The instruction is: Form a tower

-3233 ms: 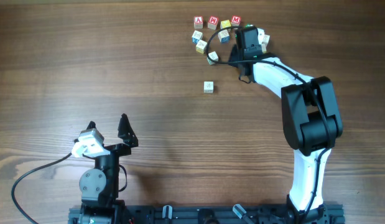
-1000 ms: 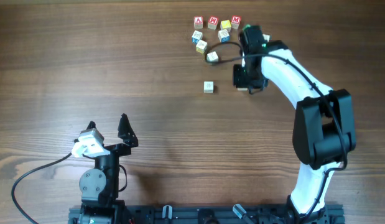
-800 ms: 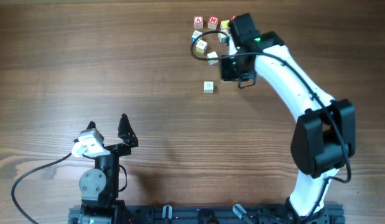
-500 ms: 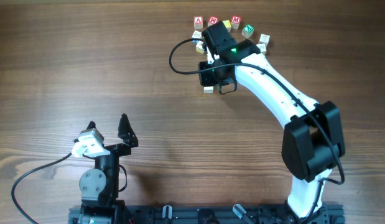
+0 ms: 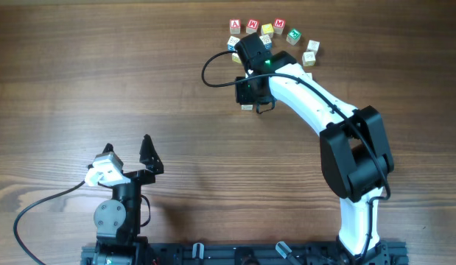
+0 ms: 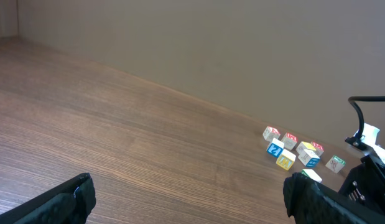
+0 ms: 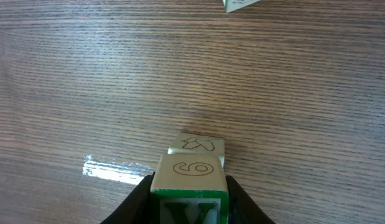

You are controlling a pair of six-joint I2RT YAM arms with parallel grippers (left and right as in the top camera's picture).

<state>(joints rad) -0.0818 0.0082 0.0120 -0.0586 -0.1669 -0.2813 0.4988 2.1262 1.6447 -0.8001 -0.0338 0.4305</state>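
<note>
My right gripper (image 5: 250,91) (image 7: 191,200) is shut on a small wooden cube (image 7: 191,179) with a pale "6" face and a green letter face. The cube hangs just over and in front of a lone pale cube (image 7: 197,144) (image 5: 247,107) lying on the table; I cannot tell whether the two touch. No stacked tower shows in any view. My left gripper (image 5: 128,160) (image 6: 189,205) rests open near the front left of the table, far from the cubes, with nothing between its fingers.
Several loose letter cubes (image 5: 268,31) (image 6: 292,149) lie in a cluster at the back of the table, right behind the right gripper. One of them (image 7: 242,4) shows at the top edge of the right wrist view. A black cable (image 5: 213,62) loops off the right wrist.
The right arm has swung left from the cube cluster, carrying the green-faced cube, and now sits over the lone pale cube. The left arm has not moved.
</note>
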